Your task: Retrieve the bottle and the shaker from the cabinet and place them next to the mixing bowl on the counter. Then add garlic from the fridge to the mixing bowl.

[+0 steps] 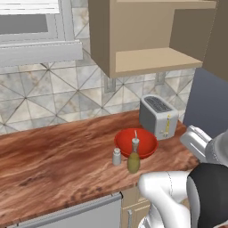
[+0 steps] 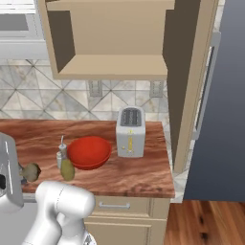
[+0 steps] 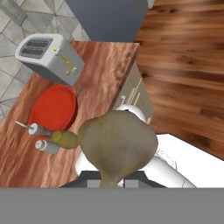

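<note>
While the cabinet (image 2: 112, 67) hangs open above with its one shelf bare, the task's things sit grouped on the counter (image 1: 53, 156) below. Going from left to right in the left base view, the shaker (image 1: 116, 156) stands upright just beside the bottle (image 1: 133, 156), and the bottle stands against the near rim of the mixing bowl (image 1: 136, 142). That red bowl holds nothing visible. Right of it, near but apart, stands the toaster (image 1: 158, 116), and past the counter's end rises the grey fridge (image 2: 225, 105), its door closed. In the hand view the gripper (image 3: 112, 179) is clamped on the garlic (image 3: 117, 144), a pale brownish bulb held above the counter's front edge, short of the bowl; the right base view shows the same bulb at the far left.
</note>
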